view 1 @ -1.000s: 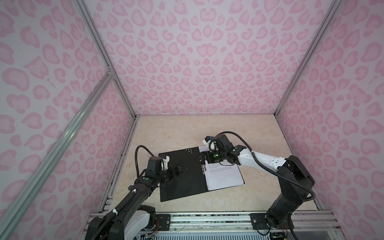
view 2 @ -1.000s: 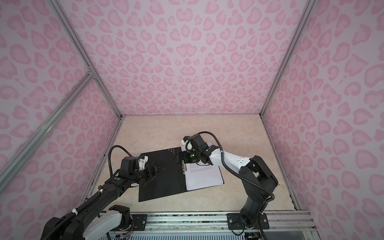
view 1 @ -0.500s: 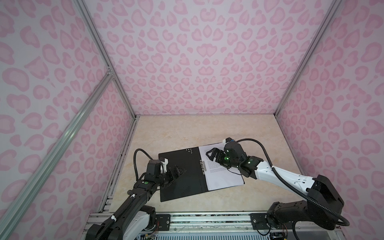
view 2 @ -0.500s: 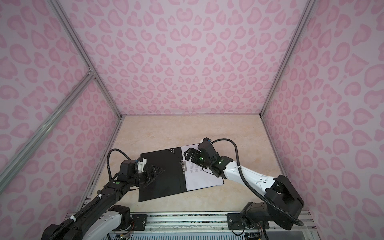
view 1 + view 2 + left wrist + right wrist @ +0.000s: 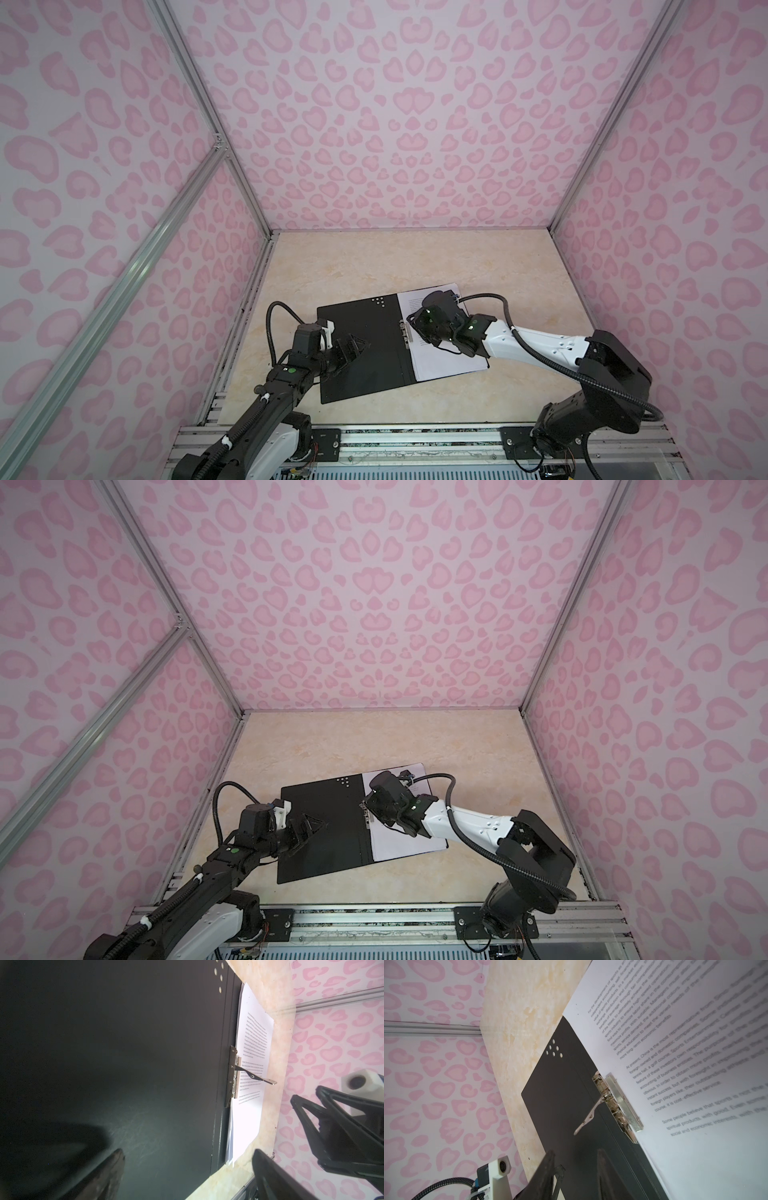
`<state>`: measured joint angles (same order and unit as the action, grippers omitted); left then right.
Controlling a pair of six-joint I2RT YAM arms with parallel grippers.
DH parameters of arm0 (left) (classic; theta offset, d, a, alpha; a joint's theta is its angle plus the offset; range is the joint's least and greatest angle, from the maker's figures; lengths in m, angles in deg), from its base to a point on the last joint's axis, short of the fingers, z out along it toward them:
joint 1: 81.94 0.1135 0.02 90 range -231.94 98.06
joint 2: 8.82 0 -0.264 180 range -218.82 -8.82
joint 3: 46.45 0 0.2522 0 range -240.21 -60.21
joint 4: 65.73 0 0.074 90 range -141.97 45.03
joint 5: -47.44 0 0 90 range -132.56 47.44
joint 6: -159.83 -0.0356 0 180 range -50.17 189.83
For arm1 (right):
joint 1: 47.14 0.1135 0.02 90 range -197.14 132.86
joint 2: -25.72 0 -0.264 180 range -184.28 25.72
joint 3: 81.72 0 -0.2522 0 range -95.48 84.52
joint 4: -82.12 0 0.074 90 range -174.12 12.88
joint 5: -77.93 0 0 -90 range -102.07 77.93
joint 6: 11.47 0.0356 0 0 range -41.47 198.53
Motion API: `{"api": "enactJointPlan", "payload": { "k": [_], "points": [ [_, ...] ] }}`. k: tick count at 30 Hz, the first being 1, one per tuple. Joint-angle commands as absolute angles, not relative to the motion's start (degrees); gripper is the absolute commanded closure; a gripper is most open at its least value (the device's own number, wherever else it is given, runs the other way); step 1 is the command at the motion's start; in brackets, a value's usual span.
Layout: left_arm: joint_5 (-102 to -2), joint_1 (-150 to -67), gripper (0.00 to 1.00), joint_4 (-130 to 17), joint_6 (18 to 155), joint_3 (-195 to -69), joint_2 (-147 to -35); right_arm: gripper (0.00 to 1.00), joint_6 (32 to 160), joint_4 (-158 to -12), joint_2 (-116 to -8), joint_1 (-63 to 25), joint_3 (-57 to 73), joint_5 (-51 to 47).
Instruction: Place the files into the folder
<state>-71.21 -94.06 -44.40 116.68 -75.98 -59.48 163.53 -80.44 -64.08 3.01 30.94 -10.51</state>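
While your left gripper (image 5: pixel 356 343) hangs spread wide over the black left flap of the folder (image 5: pixel 365 374), gripping nothing, your right gripper (image 5: pixel 575 1167) hovers beside the spine. Its jaws are narrowed yet apart, with nothing between them. You see the folder lying open and flat on the table (image 5: pixel 374 257). The files (image 5: pixel 449 357) lie stacked on its right half, their inner edge at the metal clip (image 5: pixel 618 1105). The lever (image 5: pixel 588 1115) of the clip sticks up off the folder. Black printed text shows on the top sheet.
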Motion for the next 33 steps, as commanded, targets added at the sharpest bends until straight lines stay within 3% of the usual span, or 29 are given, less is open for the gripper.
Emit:
{"api": "enactJointPlan", "payload": {
  "k": [1, 4, 33],
  "points": [
    [-70.63, -94.01, 0.03, -44.85, 116.55, -75.52, -59.05, 0.65, 166.90, -83.08, -66.98, 3.09, 29.62, -9.75],
    [-70.43, -94.05, 0.03, -44.94, 116.67, -75.33, -58.92, 0.71, 167.83, -83.85, -70.02, 3.23, 27.67, -8.13],
    [-69.52, -93.80, 0.03, -43.45, 116.29, -75.59, -56.77, 0.85, 168.05, -79.71, -73.24, 3.21, 25.14, -8.94]
  ]
}}
